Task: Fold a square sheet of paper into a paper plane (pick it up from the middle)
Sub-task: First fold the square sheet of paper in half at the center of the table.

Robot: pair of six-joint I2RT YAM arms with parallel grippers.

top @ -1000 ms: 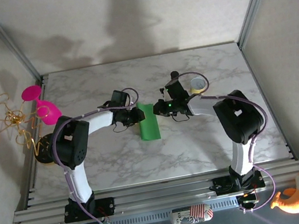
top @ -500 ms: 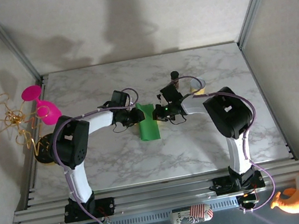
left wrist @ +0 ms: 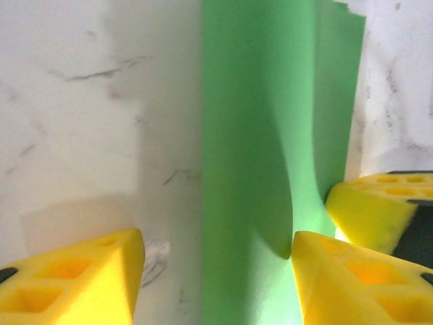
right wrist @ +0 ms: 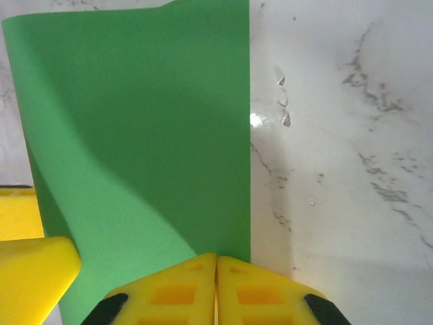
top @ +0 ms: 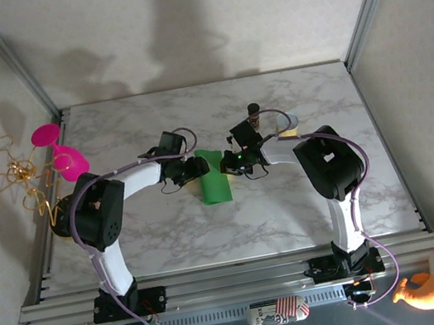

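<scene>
- Left claw [left wrist: 216, 271] is spread wide. One yellow finger [left wrist: 74, 274] is over the bare table [left wrist: 67, 101], and the other is at the paper's far side.
- Its gap takes in the left edge of the paper [left wrist: 270, 135] and most of the paper's width. The fingers are not closed on it.
- Right claw [right wrist: 216, 261] has its two yellow fingers pressed together, tip against tip.
- These tips sit on the paper [right wrist: 135, 135], just beside its straight right edge. I cannot tell whether a layer is caught between them.
- From above, the left claw [top: 198, 167] and the right claw [top: 230, 162] face each other, low over the table [top: 171, 238]. The upper part of the paper [top: 217, 186] is between them.
- The paper is a long green strip near the middle of the table. It runs from between the claws toward the near edge.
- It seems to be folded in two layers. In both wrist views the upper layer bows up and throws a soft shadow on the green below.
- The right claw's finger [left wrist: 375, 206] shows in the left wrist view, touching the paper's right side.
- A tape roll [top: 286, 123] stands behind the right arm, well apart from the paper.
- Just beside the roll, to its left, is a small dark bottle [top: 253, 109].
</scene>
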